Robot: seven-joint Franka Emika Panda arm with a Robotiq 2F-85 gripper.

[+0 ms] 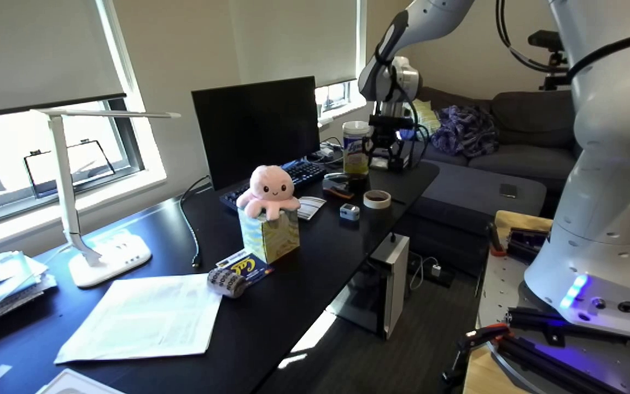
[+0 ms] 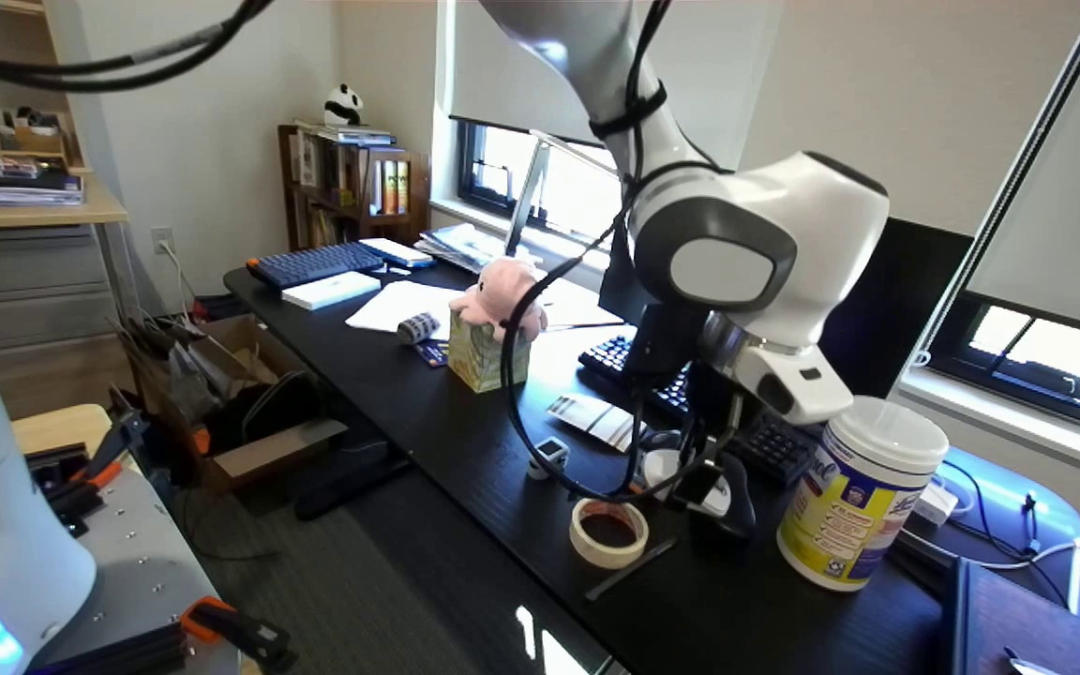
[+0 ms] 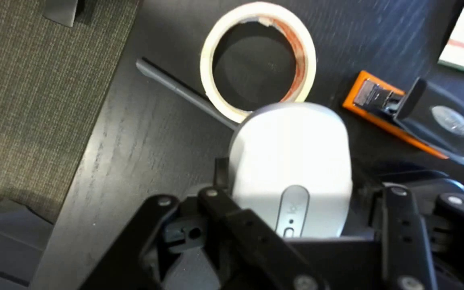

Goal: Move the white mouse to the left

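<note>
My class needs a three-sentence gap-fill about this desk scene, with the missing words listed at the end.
1. Between the fingers of the gripper is a white computer ____.
2. The pink plush toy sits on a patterned ____.
3. The base of the stapler is bright ____.

Missing words: mouse; box; orange.

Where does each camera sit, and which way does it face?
An exterior view: nearer the desk lamp, facing along the desk to the sofa; base, arm and hand show.
An exterior view: nearer the Lysol canister, facing the bookcase; arm, hand and part of the base show.
Wrist view: on the arm, looking down at the white mouse; the hand shows, the base does not.
Both exterior views share the octopus plush and monitor.
</note>
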